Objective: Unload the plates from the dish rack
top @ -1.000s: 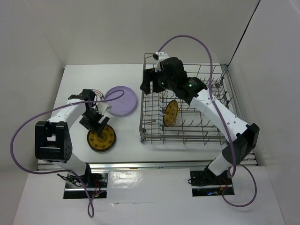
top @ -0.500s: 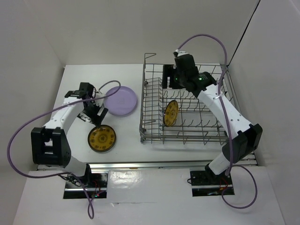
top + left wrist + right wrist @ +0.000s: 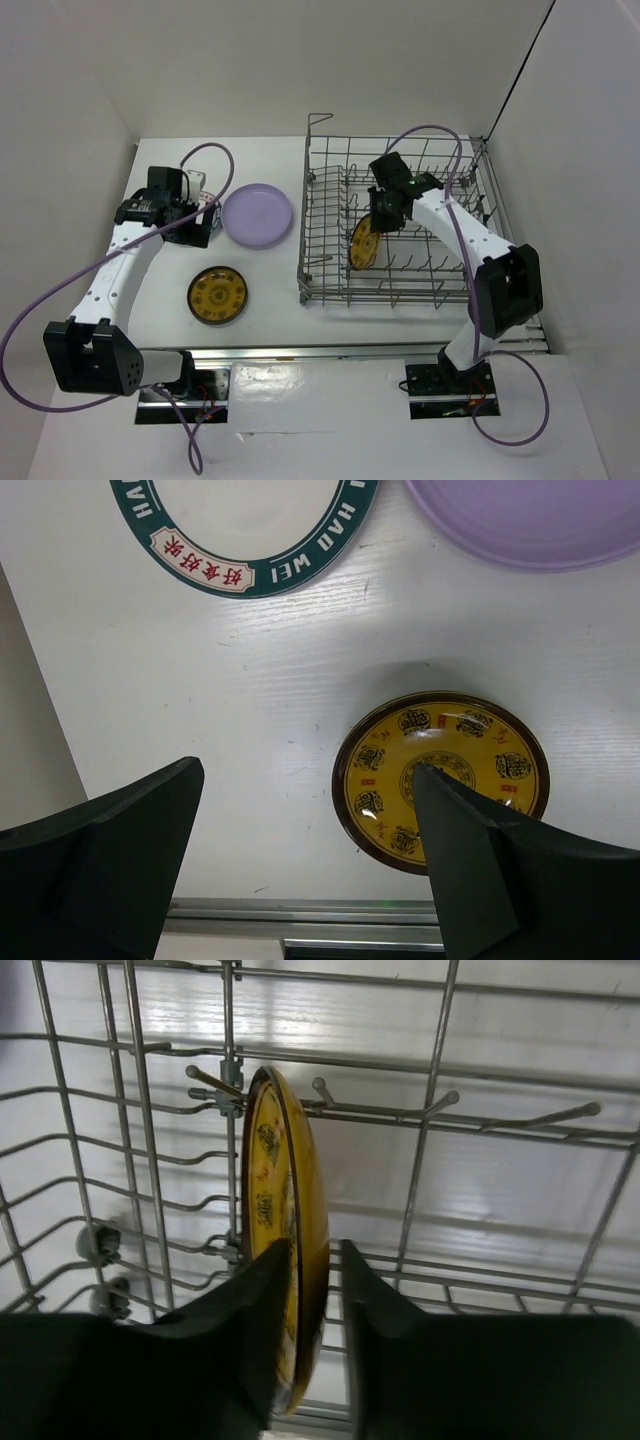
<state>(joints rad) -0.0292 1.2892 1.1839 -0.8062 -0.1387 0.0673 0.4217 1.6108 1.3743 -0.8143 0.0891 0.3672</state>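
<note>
Top external view, checked against one second earlier: we find the left gripper (image 3: 195, 230) withdrawn from over the flat yellow-gold plate (image 3: 217, 296) toward the far left of the table (image 3: 270, 290). Its fingers have spread and now stand wide apart, holding nothing. The right gripper (image 3: 380, 220) has moved from the far left corner of the dish rack (image 3: 400, 302) to the upright yellow-gold plate (image 3: 364, 242), and its fingers have drawn closer together. The flat yellow-gold plate and the lavender plate (image 3: 257, 214) lie where they lay.

Limits of view:
- The white plate with a green lettered rim (image 3: 250, 540) is cut by the top edge of the left wrist view, and the left arm covers most of it in the top external view.
- The lavender plate is cut off at the top right corner of the left wrist view.
- In the right wrist view the fingers straddle the edge of the upright yellow-gold plate, one on each face, and hide its lower part. We cannot tell whether they press on it.

Count:
- We count four plates: two yellow-gold, one lavender, one white with green rim.
- Three lie flat on the table, left of the dish rack.
- One stands on edge between the tines in the left half of the rack.
- We see one dish rack and two grippers.
</note>
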